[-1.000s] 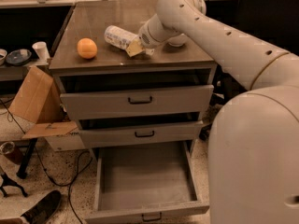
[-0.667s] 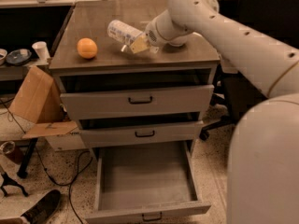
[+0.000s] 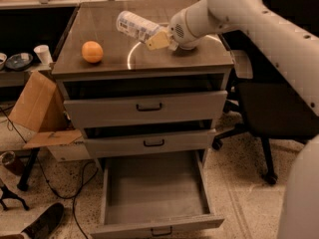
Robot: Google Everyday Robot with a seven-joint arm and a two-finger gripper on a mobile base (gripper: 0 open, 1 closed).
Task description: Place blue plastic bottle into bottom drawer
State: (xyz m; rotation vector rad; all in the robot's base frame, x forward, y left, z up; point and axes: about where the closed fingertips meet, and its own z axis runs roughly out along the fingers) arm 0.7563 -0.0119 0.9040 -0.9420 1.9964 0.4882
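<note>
Clear ribbed plastic bottle with whitish label point(image 3: 135, 26): tilted, up and to the right of the round orange fruit point(image 3: 92, 52), apparently lifted off the brown cabinet top point(image 3: 199, 59). Pinched at its right-hand end by the tan-fingered two-finger gripper point(image 3: 159, 40), further right of the orange; jaws clamped on the bottle, not spread.

Likely light, thin-walled, springy under squeeze. Smooth label probably slippery, ribs better for purchase. Grip near one end, long body levering off the pads, so prone to swing or pivot. Hold nearer the middle, across the ribs, judged steadier. Not fragile; short drop tolerable.

Deep grey metal bottom drawer point(image 3: 154, 193): pulled open, bare inside, well below and right of the orange, under two shallower grey drawers point(image 3: 149, 107).
</note>
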